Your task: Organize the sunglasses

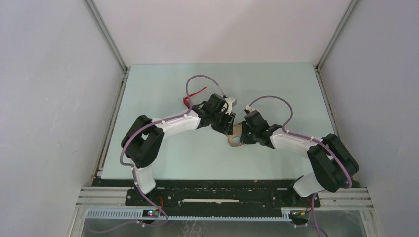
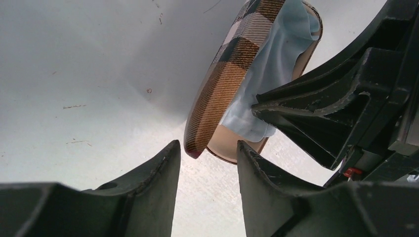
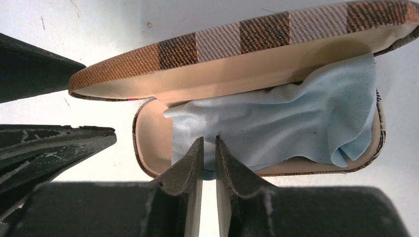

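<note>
The red sunglasses [image 1: 189, 100] lie on the table at the back, mostly hidden behind my left arm; one thin red arm sticks out. The brown plaid case [image 3: 232, 44] stands open with the pale blue cloth [image 3: 286, 123] crumpled inside its lower half. My right gripper [image 3: 209, 143] reaches over the case's front rim, its jaws nearly together and pinching the cloth's edge. My left gripper [image 2: 207, 153] is open, and the case's [image 2: 217, 98] rounded end sits between its fingertips, untouched. In the top view both grippers meet over the case [image 1: 235, 139] at mid-table.
The pale green table [image 1: 276, 89] is walled by white panels on the left, right and back. My right gripper's black fingers [image 2: 341, 108] crowd the left wrist view. The arm bases sit along the near edge.
</note>
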{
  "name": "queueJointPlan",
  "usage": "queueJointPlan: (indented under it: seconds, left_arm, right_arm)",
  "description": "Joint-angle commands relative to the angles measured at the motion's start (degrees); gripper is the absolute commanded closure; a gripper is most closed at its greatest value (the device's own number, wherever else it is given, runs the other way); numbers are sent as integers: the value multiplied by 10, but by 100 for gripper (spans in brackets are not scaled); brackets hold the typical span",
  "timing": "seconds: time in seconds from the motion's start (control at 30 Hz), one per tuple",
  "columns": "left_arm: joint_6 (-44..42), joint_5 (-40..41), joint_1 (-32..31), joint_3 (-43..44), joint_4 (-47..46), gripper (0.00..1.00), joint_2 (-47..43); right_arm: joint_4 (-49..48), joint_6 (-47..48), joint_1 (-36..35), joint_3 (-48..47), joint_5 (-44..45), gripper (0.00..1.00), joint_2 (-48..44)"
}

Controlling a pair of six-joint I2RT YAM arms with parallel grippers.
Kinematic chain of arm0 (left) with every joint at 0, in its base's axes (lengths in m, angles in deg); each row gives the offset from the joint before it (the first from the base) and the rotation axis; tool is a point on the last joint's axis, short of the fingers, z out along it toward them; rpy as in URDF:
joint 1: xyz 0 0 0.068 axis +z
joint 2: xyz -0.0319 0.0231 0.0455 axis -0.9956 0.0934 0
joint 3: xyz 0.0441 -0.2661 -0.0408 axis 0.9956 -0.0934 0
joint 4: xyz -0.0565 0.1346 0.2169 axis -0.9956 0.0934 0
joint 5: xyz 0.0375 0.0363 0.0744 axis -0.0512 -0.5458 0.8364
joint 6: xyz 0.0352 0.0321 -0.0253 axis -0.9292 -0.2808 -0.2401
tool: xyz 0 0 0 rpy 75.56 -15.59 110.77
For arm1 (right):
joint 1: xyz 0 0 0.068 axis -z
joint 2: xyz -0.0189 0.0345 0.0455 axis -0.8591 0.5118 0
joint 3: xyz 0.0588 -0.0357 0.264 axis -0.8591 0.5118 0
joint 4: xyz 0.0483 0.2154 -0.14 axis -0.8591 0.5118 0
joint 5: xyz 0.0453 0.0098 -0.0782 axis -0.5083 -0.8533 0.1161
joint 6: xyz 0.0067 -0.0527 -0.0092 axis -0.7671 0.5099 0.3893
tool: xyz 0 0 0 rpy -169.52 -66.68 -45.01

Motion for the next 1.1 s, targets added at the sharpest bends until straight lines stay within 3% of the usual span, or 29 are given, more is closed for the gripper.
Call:
queueJointPlan:
  seconds: [0.0,0.13,0.37,0.53,0.77,1.07]
  left_arm:
    - [-20,0,-5,26,-28,52,5]
    - [-20,-1,-7,26,-32,75,9]
    - [-13,14,-14,16,-35,84,-3]
    - [-9,46,-20,12,-37,99,-18]
    - [-17,117,-31,-15,-74,100,-54]
    - [-49,232,-71,-103,-194,100,-94]
  right_arm:
    - [-15,11,5,5,-8,78,-20]
    - [-13,10,6,5,-9,78,-23]
    - [-9,9,8,5,-11,78,-37]
    - [-3,13,7,5,-36,75,-41]
    - [-3,0,5,20,-44,73,-67]
    - [-61,-18,4,61,-48,70,-148]
